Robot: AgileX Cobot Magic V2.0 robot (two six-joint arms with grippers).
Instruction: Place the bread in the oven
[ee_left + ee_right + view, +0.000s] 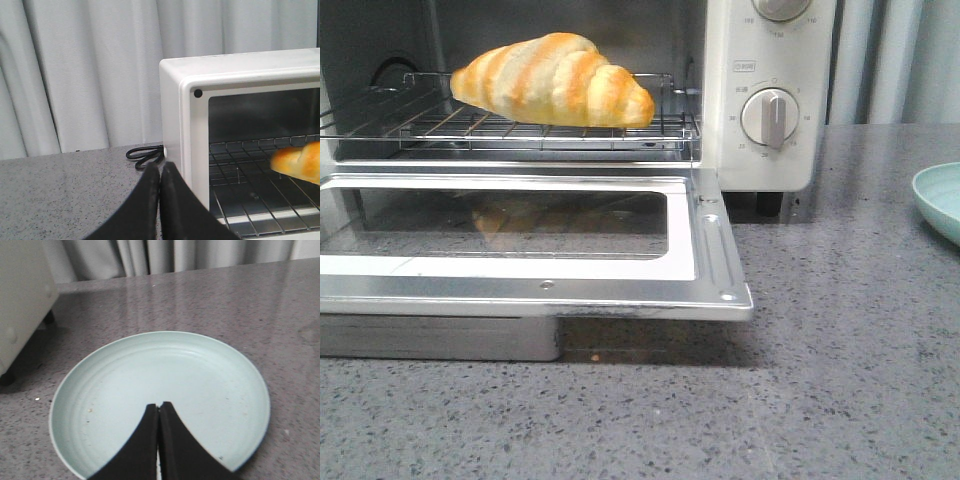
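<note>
Both pairs of fingers pressed together, empty: left gripper (159, 172) just beside the oven (175, 125), right gripper (159, 410) over a pale green plate (125, 370). Beyond the left fingertips, inside past the dropped door (520, 285): bread (552, 80) lying on the wire rack (470, 125)

A pale green plate (160, 390) sat on the speckled grey bench (840, 380), its rim just showing at the front view's right edge. Pale grey curtains (90, 75) hung behind, with a coiled black cable (145, 152) lying on the bench below them.
</note>
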